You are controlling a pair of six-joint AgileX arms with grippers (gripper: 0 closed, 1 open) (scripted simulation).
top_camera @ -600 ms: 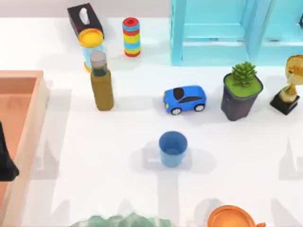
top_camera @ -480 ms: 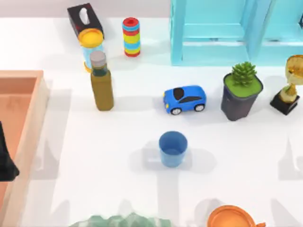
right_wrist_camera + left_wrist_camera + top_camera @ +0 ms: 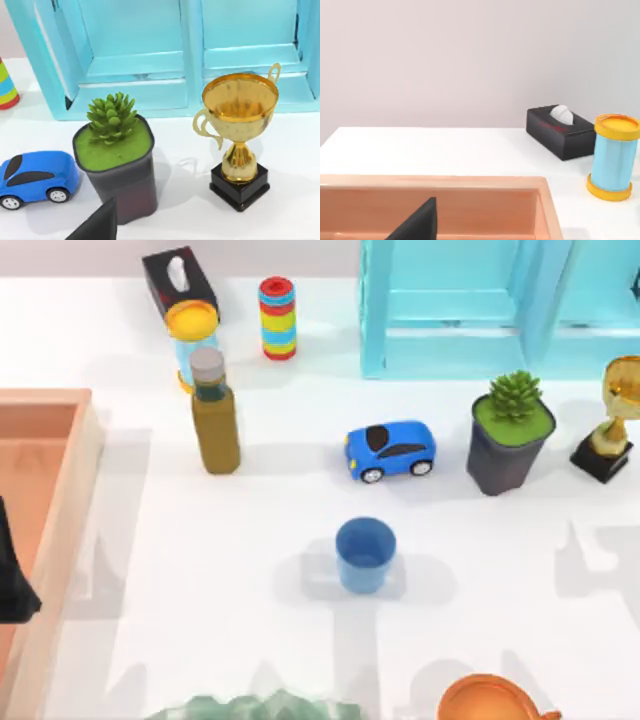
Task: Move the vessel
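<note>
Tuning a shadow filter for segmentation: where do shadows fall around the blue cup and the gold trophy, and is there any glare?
Top view: the blue cup sits in soft grey shadows on the white table, one a band running toward the near edge; no glare. Right wrist view: the trophy shows bright highlights on its gold bowl and casts a faint shadow toward the potted plant.

Matt blue plastic cup (image 3: 365, 553) at frame centre on smooth white table (image 3: 250, 570); glossy plastic toy car (image 3: 390, 450) above it; shiny gold metal-look trophy (image 3: 240, 135) on glossy black base; matt wood-like tray (image 3: 45, 500) at left edge.
</note>
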